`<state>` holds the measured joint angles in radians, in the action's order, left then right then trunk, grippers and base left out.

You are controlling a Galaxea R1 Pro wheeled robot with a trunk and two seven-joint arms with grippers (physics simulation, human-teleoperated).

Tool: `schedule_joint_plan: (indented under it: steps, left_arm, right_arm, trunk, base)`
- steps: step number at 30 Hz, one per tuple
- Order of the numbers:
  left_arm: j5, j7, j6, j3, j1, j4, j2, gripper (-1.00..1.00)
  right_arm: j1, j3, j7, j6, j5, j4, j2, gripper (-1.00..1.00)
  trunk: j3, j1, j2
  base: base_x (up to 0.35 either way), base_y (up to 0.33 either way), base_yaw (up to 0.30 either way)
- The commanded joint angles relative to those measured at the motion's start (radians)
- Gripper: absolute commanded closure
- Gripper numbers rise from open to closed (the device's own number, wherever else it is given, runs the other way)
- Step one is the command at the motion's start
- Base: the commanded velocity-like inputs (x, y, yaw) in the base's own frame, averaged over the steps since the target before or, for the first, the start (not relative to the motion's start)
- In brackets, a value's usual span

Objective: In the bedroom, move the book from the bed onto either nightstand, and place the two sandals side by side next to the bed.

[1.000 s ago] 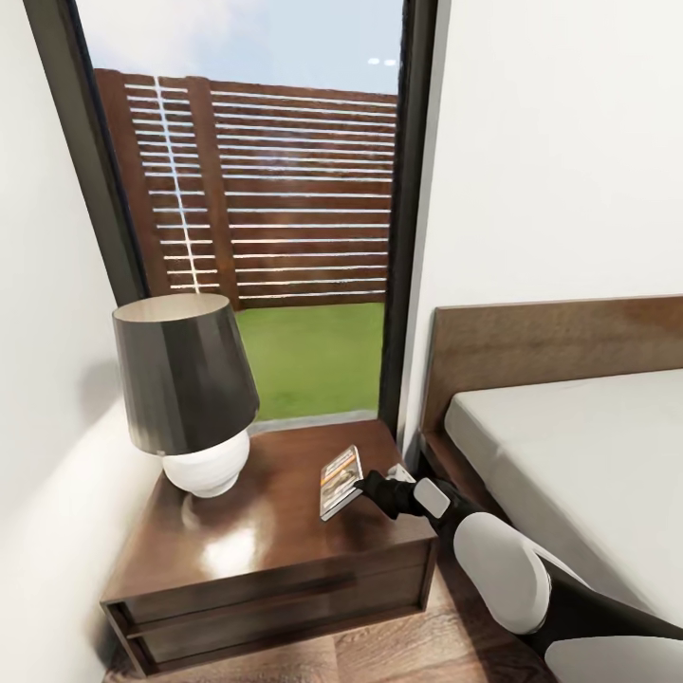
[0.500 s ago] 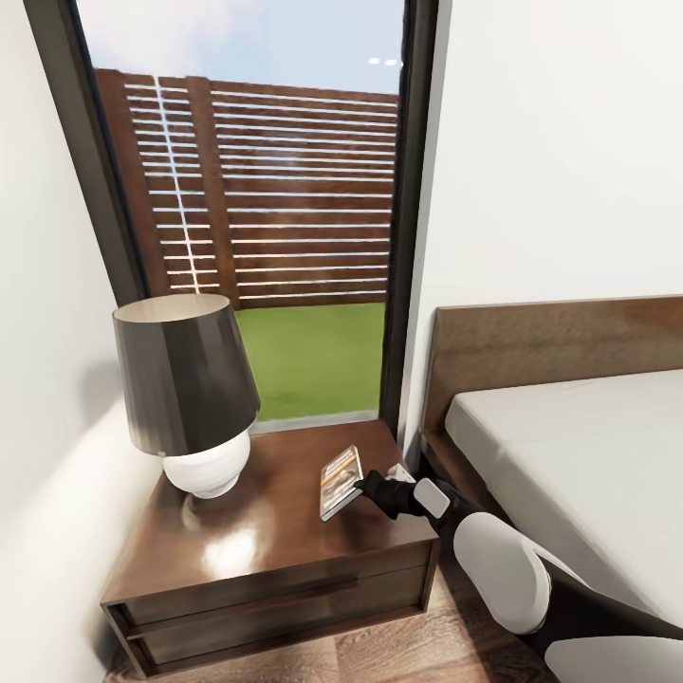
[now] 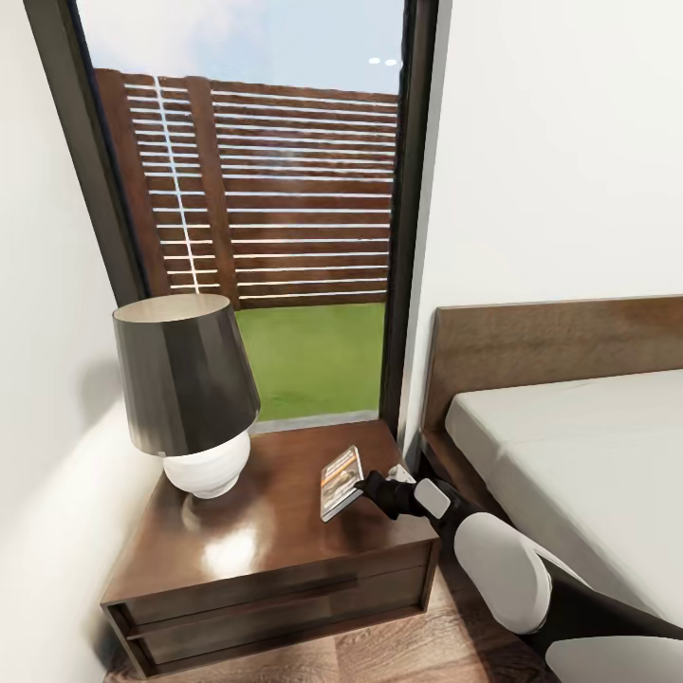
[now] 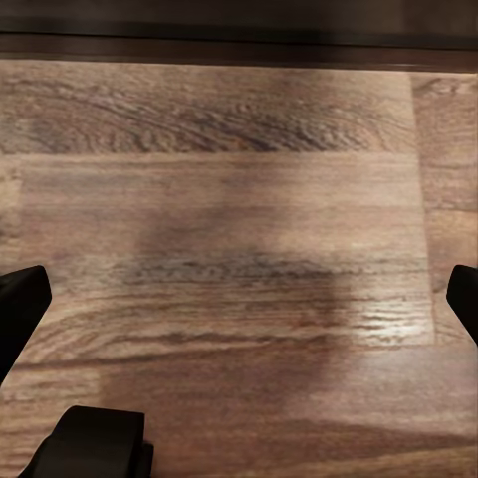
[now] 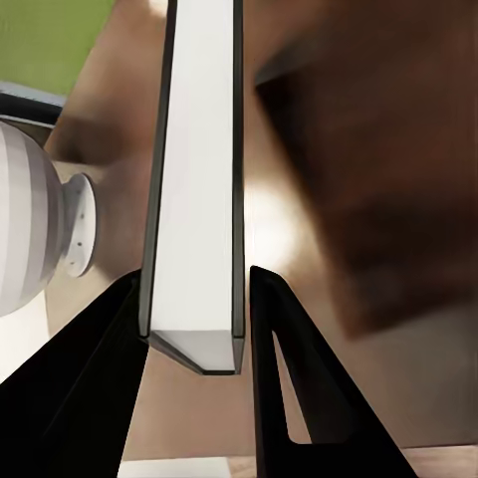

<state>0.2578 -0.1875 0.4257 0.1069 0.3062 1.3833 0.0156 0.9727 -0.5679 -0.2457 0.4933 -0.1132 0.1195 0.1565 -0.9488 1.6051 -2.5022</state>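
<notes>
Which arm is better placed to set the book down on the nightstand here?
The right. Its end effector is already clamped on the book, held over the nightstand beside the lamp. The left end effector is open, pointing at bare wood floor.

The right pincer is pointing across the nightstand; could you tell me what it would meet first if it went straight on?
Probably the lamp: the right pincer, shut on the book, points over the nightstand toward its white base, though depth is unclear.
</notes>
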Motion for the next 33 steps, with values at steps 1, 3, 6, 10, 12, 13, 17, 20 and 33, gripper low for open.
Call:
schedule_joint_plan:
  steps: [1, 3, 6, 10, 12, 13, 17, 20, 33]
  left_arm:
    - [0.011, -0.009, 0.003, 0.001, 0.0, 0.002, 0.0, -1.0]
    - [0.011, -0.009, 0.003, 0.001, 0.0, 0.002, 0.0, -1.0]
    - [0.011, -0.009, 0.004, 0.001, 0.0, 0.002, 0.0, -1.0]
    - [0.011, -0.009, 0.004, 0.001, 0.001, 0.002, 0.0, -1.0]
    - [0.011, -0.009, 0.004, 0.002, 0.0, 0.002, 0.0, -1.0]
    - [0.011, -0.009, 0.004, 0.002, 0.0, 0.002, 0.0, -1.0]
    - [0.011, -0.009, 0.004, 0.002, 0.001, 0.002, 0.0, -1.0]
    - [0.011, -0.009, 0.004, 0.002, 0.001, 0.002, 0.0, -1.0]
    - [0.011, -0.009, 0.004, 0.002, 0.001, 0.002, 0.0, -1.0]
  right_arm:
    - [0.0, 0.003, 0.002, 0.007, -0.011, 0.002, 0.0, 1.0]
    - [0.0, 0.003, 0.002, 0.007, -0.011, 0.002, -0.001, 1.0]
    - [0.0, 0.003, 0.002, 0.007, -0.011, 0.002, -0.001, 1.0]
    - [0.0, 0.003, 0.002, 0.008, -0.011, 0.002, -0.001, 1.0]
    - [0.0, 0.003, 0.002, 0.008, -0.011, 0.002, -0.001, 1.0]
    - [0.0, 0.003, 0.002, 0.008, -0.011, 0.002, -0.001, 1.0]
    - [0.0, 0.003, 0.002, 0.008, -0.011, 0.002, -0.002, 1.0]
    - [0.0, 0.003, 0.002, 0.008, -0.011, 0.002, -0.002, 1.0]
    - [0.0, 0.003, 0.003, 0.008, -0.011, 0.002, -0.002, 1.0]
  trunk:
    - [-0.001, 0.0, 0.0]
    - [-0.001, 0.0, 0.0]
    - [-0.001, 0.0, 0.0]
    - [-0.001, 0.0, 0.0]
    - [-0.001, 0.0, 0.0]
    - [-0.001, 0.0, 0.0]
    - [-0.012, 0.001, -0.001]
    - [-0.012, 0.001, -0.001]
    - [-0.016, 0.002, -0.001]
  base:
    - [0.0, 0.0, 0.0]
    - [0.0, 0.0, 0.0]
    - [0.0, 0.0, 0.0]
    - [0.0, 0.0, 0.0]
    - [0.0, 0.0, 0.0]
    - [0.0, 0.0, 0.0]
    - [0.0, 0.0, 0.0]
    - [0.0, 0.0, 0.0]
    - [0.0, 0.0, 0.0]
